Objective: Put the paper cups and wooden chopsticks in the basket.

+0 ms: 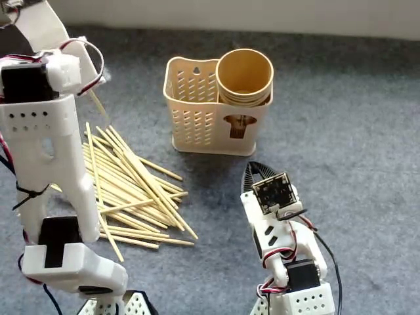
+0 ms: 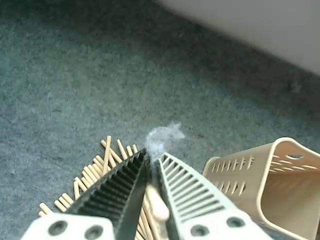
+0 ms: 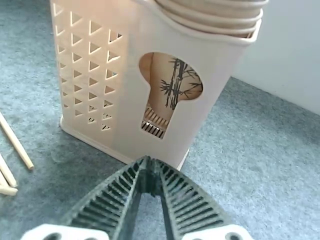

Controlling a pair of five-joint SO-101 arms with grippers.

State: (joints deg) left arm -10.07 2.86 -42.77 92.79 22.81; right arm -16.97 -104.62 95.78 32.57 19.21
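The cream plastic basket stands upright at the middle back with a stack of paper cups nested in its right half. The cups' bamboo print shows through the basket's cut-out. Many wooden chopsticks lie in a loose pile left of the basket. My left gripper hangs above the far edge of that pile, shut on a wooden chopstick that lies between its fingers. My right gripper sits low just in front of the basket, shut with nothing in it.
Grey carpet covers the table, with free room to the right of the basket. The tall white left arm rises over the pile's left side. A small tuft of fluff is caught at the left fingertips. A pale wall runs along the back.
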